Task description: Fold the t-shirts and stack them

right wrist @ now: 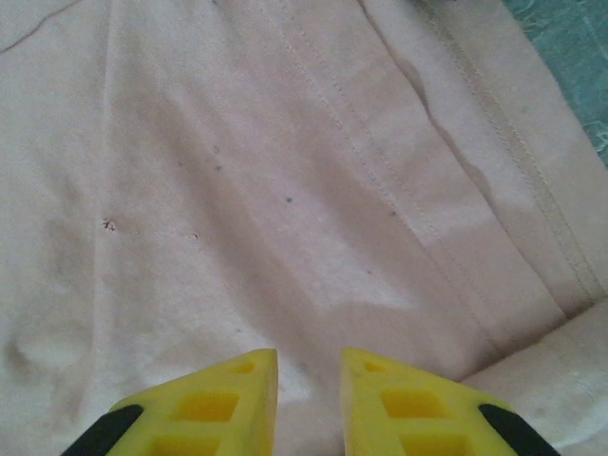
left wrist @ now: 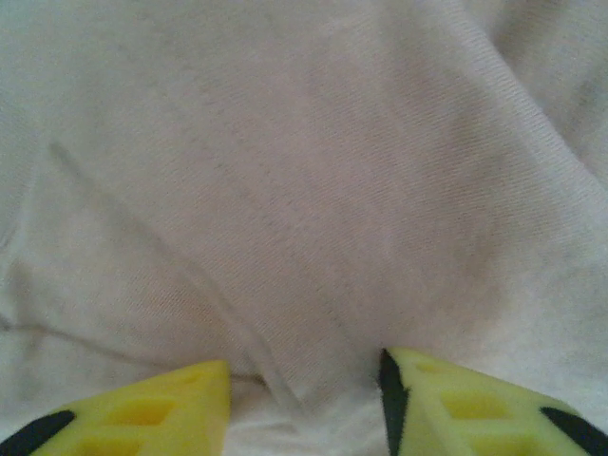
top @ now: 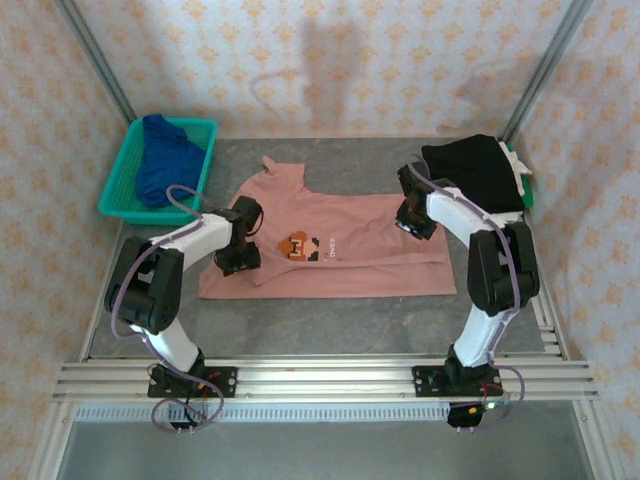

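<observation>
Dusty-pink t-shirt lies spread flat on the grey table, mid-field, pixel-art chest print facing up, one sleeve pointing toward the back wall. A long fold line runs along its front half.

Left gripper sits down on the shirt's left part, just left of the print. Wrist view: left gripper jaws apart, yellow fingers pressed at the cloth, a soft ridge of pink fabric rising in the gap.

Right gripper is over the shirt's right upper edge. Wrist view: right gripper jaws narrowly apart, flat pink cloth under them, nothing pinched; stitched hem runs off to the right.

Royal-blue t-shirt is bunched in the teal mesh basket, back left. Black t-shirt is folded at back right.
</observation>
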